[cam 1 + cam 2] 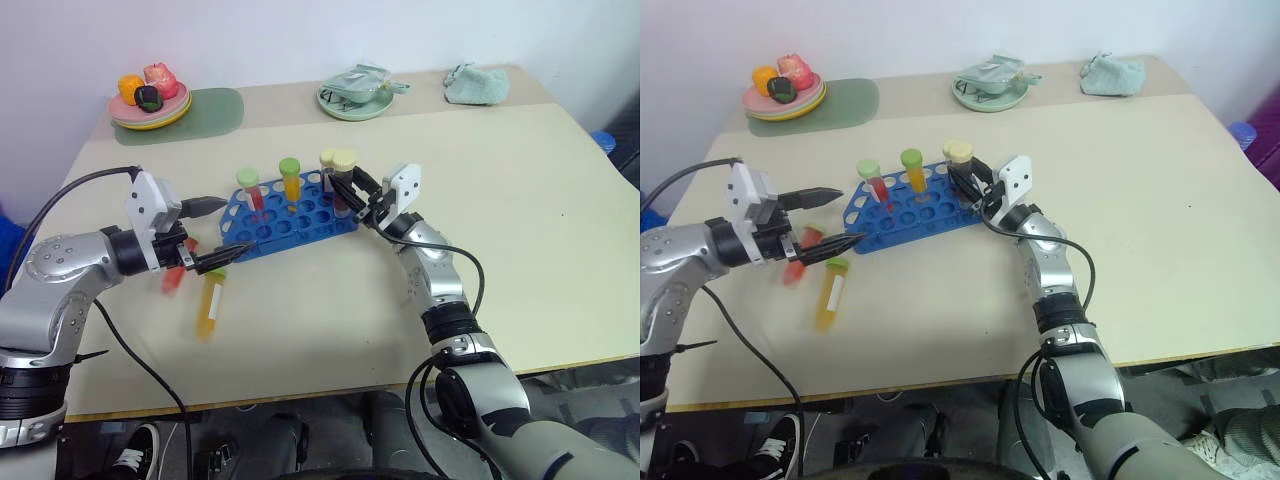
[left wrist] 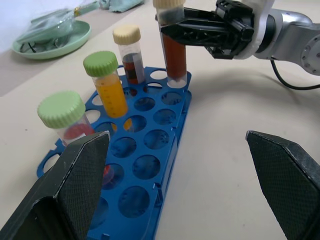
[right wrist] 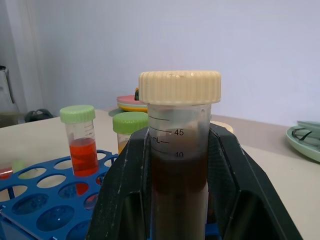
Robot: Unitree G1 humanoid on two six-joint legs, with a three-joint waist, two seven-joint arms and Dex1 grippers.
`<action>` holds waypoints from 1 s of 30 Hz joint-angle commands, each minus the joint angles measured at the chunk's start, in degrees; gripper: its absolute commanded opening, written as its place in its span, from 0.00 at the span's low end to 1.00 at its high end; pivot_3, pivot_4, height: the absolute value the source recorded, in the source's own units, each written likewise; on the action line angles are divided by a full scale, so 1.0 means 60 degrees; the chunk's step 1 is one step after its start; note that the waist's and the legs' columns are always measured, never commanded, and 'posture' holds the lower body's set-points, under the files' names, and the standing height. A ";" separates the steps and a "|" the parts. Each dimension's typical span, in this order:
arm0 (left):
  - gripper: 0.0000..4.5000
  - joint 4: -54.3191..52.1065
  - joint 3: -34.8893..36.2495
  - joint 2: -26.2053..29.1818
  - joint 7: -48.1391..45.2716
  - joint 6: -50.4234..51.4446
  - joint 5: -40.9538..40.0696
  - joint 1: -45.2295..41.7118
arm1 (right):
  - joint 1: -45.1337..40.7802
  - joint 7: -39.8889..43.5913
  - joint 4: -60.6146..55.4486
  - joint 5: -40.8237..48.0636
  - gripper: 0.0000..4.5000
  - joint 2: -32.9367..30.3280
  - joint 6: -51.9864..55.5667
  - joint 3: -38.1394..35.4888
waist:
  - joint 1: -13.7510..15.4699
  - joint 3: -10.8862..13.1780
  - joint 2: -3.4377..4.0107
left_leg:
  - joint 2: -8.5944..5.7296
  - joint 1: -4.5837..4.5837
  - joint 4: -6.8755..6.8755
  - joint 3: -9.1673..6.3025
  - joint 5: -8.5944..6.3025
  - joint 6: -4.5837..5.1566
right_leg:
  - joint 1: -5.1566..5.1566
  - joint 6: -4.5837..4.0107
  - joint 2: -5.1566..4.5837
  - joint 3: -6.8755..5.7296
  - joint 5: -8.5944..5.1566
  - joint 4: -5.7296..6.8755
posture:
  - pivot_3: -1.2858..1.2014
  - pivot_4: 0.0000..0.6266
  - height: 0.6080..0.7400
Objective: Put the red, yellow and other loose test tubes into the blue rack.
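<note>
1. My right gripper (image 1: 345, 192) has its jaws clamped on the dark red-brown tube (image 2: 173, 52) with the pale-yellow cap, holding it upright with its lower end just above a hole at the near right corner of the blue rack (image 1: 300, 222).
2. My left gripper (image 1: 222, 228) hangs just left of the rack with its jaws wide apart and nothing between them.
3. In the rack I see three more tubes standing upright: a red one with a green cap (image 1: 249, 189), a yellow-orange one with a green cap (image 1: 290, 179), and a second dark tube with a pale-yellow cap (image 2: 131, 54) right beside the one I hold.
4. On the surface (image 1: 520, 230) near my left gripper lies a loose yellow-orange tube with a green cap and white label (image 1: 211, 300), on its side, in front of the rack's left end.
5. A loose red tube (image 1: 175, 275) lies next to it, partly hidden behind my left gripper.
6. At the far edge sit a stack of plates with toy food (image 1: 150, 100) on a green mat (image 1: 215, 108), a pale green dish (image 1: 355, 95), and a crumpled green cloth (image 1: 477, 83).
</note>
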 commanded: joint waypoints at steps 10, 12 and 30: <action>1.00 -0.0339 0.0464 0.0327 -0.0087 0.0094 -0.0146 -0.0036 | -0.0230 -0.0053 0.0410 0.0044 0.26 0.0174 -0.0524 -0.0049 | 0.0000 0.0001 0.0001 | 0.0000 0.0002 -0.0001 0.0001 0.0000 -0.0001 | 0.0001 0.0000 0.0000 0.0001 0.0000 0.0000 | 0.52 0.24 1.00; 1.00 -0.0370 0.0450 0.0336 -0.0084 0.0120 -0.0157 -0.0030 | -0.0187 0.0382 0.0276 0.0472 0.43 0.0196 -0.0232 -0.0153 | 0.0002 0.0001 0.0002 | 0.0000 0.0002 -0.0001 0.0001 0.0000 -0.0001 | 0.0001 0.0000 0.0000 0.0000 0.0000 0.0000 | 0.52 0.24 1.00; 1.00 -0.2309 0.1043 0.0598 0.1527 0.2077 -0.0603 0.0598 | 0.1225 0.2428 -0.4375 0.1862 0.99 -0.3256 0.3572 -0.0364 | 0.0075 0.0004 0.0006 | -0.0001 -0.0003 -0.0001 0.0007 -0.0003 0.0002 | 0.0001 0.0000 -0.0003 0.0007 0.0000 -0.0006 | 0.52 0.24 1.00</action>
